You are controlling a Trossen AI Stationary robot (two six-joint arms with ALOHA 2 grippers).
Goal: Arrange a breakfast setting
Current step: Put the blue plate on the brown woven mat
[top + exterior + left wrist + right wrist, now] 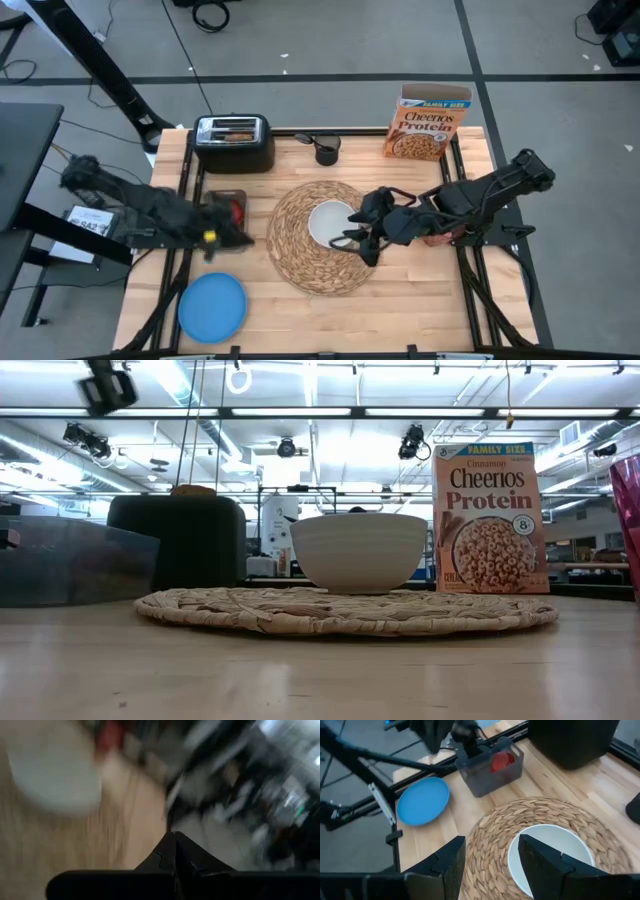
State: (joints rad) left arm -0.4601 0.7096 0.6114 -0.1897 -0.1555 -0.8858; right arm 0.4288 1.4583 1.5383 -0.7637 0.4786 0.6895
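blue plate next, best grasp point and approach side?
Grip the blue plate by its thin rim, probably from its outer, left-edge side. It lies flat on the table, so fingers need one pad over the lip. The left gripper is nearest, just beyond the plate; the right gripper is open at the white bowl.

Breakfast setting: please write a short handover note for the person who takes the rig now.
Right gripper: open, empty, above the white bowl, which sits on the straw placemat.
Left gripper: shut, empty, near the dark bin holding the red apple.
Blue plate: at the table's front left, off the mat.
Done: mat and bowl. Left: plate, apple, the rest.
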